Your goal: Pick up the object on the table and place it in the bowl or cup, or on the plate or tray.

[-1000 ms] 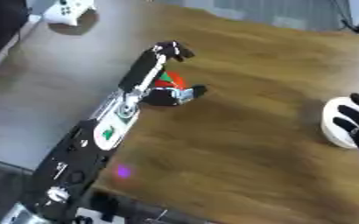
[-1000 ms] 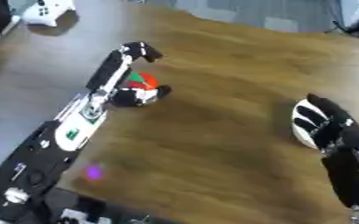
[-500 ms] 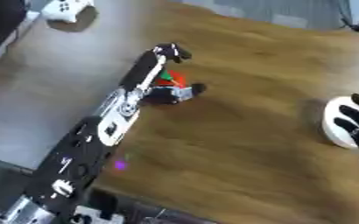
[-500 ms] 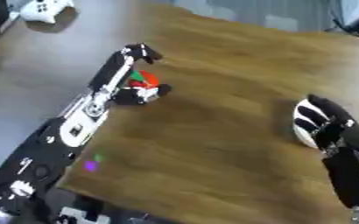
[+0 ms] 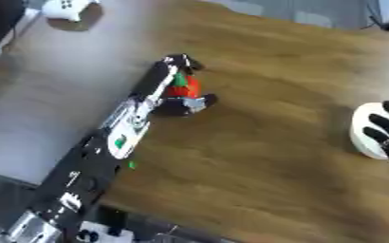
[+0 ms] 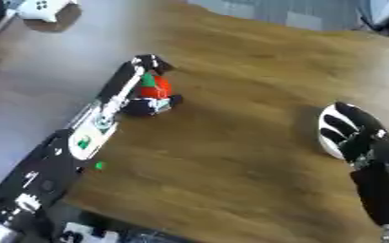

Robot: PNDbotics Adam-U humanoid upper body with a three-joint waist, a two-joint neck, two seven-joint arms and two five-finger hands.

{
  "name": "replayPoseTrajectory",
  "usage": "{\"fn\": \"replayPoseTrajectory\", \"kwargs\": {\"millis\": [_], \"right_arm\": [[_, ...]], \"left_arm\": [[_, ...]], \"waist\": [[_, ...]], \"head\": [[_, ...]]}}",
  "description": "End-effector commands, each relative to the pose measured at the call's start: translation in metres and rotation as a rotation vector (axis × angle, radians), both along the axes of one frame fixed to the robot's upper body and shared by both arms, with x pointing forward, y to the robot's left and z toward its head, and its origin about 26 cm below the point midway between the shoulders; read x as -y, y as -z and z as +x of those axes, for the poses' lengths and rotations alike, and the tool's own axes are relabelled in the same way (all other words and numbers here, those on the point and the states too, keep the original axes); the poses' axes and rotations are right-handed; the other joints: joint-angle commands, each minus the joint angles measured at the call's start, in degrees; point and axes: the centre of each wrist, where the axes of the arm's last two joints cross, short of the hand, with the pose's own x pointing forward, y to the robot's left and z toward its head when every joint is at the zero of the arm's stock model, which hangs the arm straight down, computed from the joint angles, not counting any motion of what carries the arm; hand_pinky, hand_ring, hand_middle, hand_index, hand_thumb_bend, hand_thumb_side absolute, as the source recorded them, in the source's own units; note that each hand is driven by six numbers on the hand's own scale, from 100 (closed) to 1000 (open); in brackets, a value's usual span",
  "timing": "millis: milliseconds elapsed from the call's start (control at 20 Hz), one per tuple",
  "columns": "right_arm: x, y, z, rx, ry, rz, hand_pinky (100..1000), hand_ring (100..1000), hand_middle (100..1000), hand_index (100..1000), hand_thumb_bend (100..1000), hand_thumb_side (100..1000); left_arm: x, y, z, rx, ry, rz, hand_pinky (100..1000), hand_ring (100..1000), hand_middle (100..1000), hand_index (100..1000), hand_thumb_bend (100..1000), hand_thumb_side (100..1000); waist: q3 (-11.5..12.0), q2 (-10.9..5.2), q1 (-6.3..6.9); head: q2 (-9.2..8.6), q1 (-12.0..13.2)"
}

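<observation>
A small red object with a green top [image 5: 184, 86] lies on the wooden table [image 5: 264, 142], left of centre. My left hand [image 5: 178, 95] reaches in along the left side and is curled round it, thumb at the near side and fingers at the far side. A white bowl or cup [image 6: 330, 135] stands at the right edge. My right hand [image 6: 360, 137] rests over it with its fingers straight, hiding part of it.
A white game controller [image 5: 69, 6] lies at the far left corner. A grey surface [image 5: 32, 99] borders the wood on the left. Dark gear shows at the far right corner.
The whole picture shifts slightly between frames, so the camera has moved. The left hand stays at the red object and the right hand stays over the white vessel.
</observation>
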Motion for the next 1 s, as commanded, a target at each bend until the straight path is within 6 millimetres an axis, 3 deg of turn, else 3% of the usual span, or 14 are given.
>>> {"fn": "replayPoseTrajectory", "kwargs": {"millis": [50, 350, 650, 700, 750, 800, 850, 900, 950, 1000], "right_arm": [[-0.001, -0.009, 0.001, 0.032, -0.012, -0.006, 937, 946, 973, 977, 100, 919], [-0.001, -0.009, 0.001, 0.028, -0.013, -0.006, 938, 947, 974, 978, 100, 921], [-0.001, -0.009, 0.001, 0.025, -0.016, -0.005, 938, 947, 973, 977, 100, 921], [-0.001, -0.009, 0.001, 0.025, -0.017, -0.005, 938, 946, 973, 977, 100, 922], [-0.001, -0.009, 0.001, 0.025, -0.017, -0.005, 938, 946, 973, 977, 100, 922], [-0.001, -0.01, 0.001, 0.024, -0.018, -0.005, 938, 946, 973, 977, 100, 922], [-0.001, -0.01, 0.001, 0.024, -0.019, -0.005, 938, 946, 973, 977, 100, 918], [-0.001, -0.01, 0.002, 0.024, -0.019, -0.005, 938, 946, 973, 977, 100, 922], [-0.001, -0.01, 0.002, 0.023, -0.02, -0.006, 938, 946, 973, 977, 100, 922], [-0.002, -0.01, 0.002, 0.023, -0.02, -0.006, 938, 946, 973, 977, 100, 922]], "left_arm": [[-0.001, -0.007, 0.003, 0.024, 0.007, 0.01, 723, 628, 611, 732, 612, 825], [0.001, 0.0, 0.001, 0.004, 0.014, 0.008, 688, 579, 575, 707, 579, 744], [0.004, 0.008, -0.001, -0.016, 0.019, 0.004, 588, 485, 519, 646, 522, 650], [0.004, 0.009, -0.002, -0.021, 0.014, 0.002, 505, 367, 420, 571, 361, 326], [0.004, 0.01, -0.002, -0.028, 0.006, 0.0, 494, 354, 407, 561, 350, 287], [0.004, 0.012, -0.002, -0.037, -0.006, -0.002, 375, 233, 286, 465, 262, 100], [0.004, 0.013, -0.002, -0.045, -0.017, -0.004, 318, 233, 286, 465, 262, 100], [0.005, 0.013, -0.002, -0.05, -0.025, -0.005, 197, 104, 155, 337, 234, 100], [0.005, 0.014, -0.002, -0.053, -0.032, -0.005, 282, 154, 203, 381, 237, 100], [0.006, 0.014, -0.003, -0.055, -0.036, -0.003, 100, 100, 100, 244, 242, 100]], "waist": [[-0.1, -0.51, 0.24], [-0.04, -0.33, 0.44], [0.01, -0.2, 0.5], [0.04, -0.16, 0.5], [0.07, -0.13, 0.5], [0.1, -0.11, 0.5], [0.12, -0.09, 0.51], [0.15, -0.08, 0.52], [0.17, -0.07, 0.53], [0.19, -0.05, 0.54]], "head": [[-0.52, 0.18], [-0.34, 0.11], [-0.27, 0.05], [-0.25, 0.04], [-0.24, 0.03], [-0.22, 0.02], [-0.21, 0.03], [-0.21, 0.02], [-0.2, 0.03], [-0.18, 0.01]]}}
